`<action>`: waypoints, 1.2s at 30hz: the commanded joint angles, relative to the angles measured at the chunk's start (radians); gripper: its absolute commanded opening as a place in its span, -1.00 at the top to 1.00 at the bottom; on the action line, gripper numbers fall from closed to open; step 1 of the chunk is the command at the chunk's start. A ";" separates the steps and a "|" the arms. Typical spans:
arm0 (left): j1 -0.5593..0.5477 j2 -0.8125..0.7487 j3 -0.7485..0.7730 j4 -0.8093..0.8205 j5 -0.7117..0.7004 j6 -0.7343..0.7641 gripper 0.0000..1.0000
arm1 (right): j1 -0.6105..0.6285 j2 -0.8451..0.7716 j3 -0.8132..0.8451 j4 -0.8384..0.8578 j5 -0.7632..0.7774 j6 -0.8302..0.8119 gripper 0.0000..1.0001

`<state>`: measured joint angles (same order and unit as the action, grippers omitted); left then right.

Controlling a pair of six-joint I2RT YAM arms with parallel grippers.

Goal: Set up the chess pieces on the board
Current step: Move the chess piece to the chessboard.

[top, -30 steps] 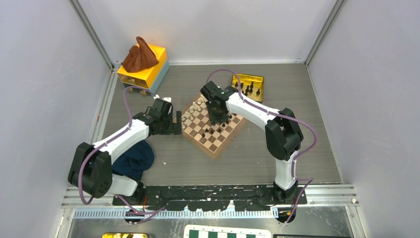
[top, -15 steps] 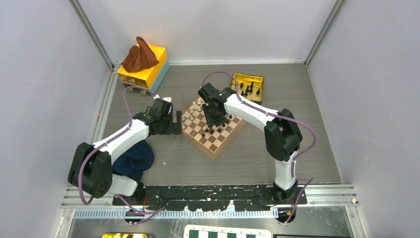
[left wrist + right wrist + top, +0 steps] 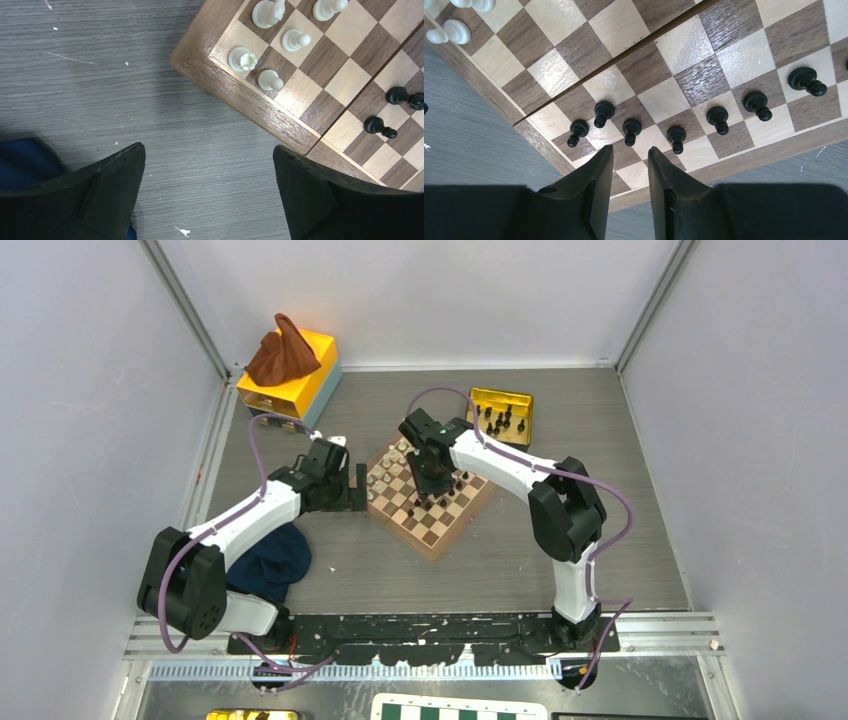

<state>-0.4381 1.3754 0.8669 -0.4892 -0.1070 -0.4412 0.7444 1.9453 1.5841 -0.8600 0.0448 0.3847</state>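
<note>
The wooden board [image 3: 437, 531] lies mid-table, turned diagonally. Several black chess pieces [image 3: 676, 136] stand in a row near its rim [image 3: 749, 159]. My right gripper [image 3: 630, 148] hovers low over that edge, open a narrow way, with nothing between its fingers; one black pawn [image 3: 631, 129] stands just beyond the tips. More black pieces [image 3: 500, 420] sit in a gold tin [image 3: 482, 398] at the back. My left gripper [image 3: 208, 147] is wide open and empty over bare table, beside the board's left corner [image 3: 235, 95]. Two black pieces [image 3: 380, 126] show at the right of that view.
Cream pieces [image 3: 270, 80] occupy the board's left corner. A yellow box [image 3: 322, 368] with a brown cloth stands at the back left. A blue cloth [image 3: 272, 560] lies by the left arm. A green-and-white board [image 3: 460, 708] lies below the arm bases.
My right gripper has shifted a little to the left over the board. The left arm has stayed still.
</note>
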 commanded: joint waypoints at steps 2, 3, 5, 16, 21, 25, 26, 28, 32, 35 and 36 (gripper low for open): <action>0.006 0.003 0.015 0.034 0.009 -0.005 -0.99 | 0.007 0.011 0.024 0.025 -0.020 -0.020 0.24; 0.006 0.003 0.015 0.034 0.009 -0.005 -0.99 | 0.007 0.014 0.024 0.025 -0.020 -0.020 0.24; 0.006 0.004 0.015 0.034 0.008 -0.004 -0.99 | 0.007 0.017 0.022 0.027 -0.022 -0.022 0.24; 0.006 0.013 0.017 0.034 0.007 -0.004 -0.99 | 0.006 0.037 0.010 0.042 -0.031 -0.026 0.26; 0.006 0.016 0.018 0.033 0.006 -0.004 -0.99 | 0.006 0.042 0.008 0.047 -0.031 -0.027 0.33; 0.005 0.016 0.018 0.032 0.004 -0.004 -0.99 | 0.006 0.044 0.003 0.050 -0.031 -0.028 0.43; 0.005 0.017 0.017 0.033 0.004 -0.005 -0.99 | 0.006 0.046 0.002 0.049 -0.031 -0.027 0.45; 0.005 0.017 0.018 0.032 0.005 -0.005 -0.99 | 0.005 0.044 -0.002 0.051 -0.031 -0.027 0.48; 0.006 0.018 0.017 0.033 0.006 -0.005 -0.99 | 0.006 0.043 -0.012 0.056 -0.031 -0.024 0.53; 0.005 0.017 0.017 0.032 0.007 -0.005 -0.99 | 0.006 0.037 -0.017 0.057 -0.031 -0.023 0.59; 0.006 0.018 0.018 0.033 0.007 -0.005 -0.99 | 0.006 0.037 -0.017 0.056 -0.030 -0.023 0.61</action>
<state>-0.4381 1.3903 0.8669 -0.4881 -0.1074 -0.4412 0.7444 1.9972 1.5665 -0.8230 0.0231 0.3683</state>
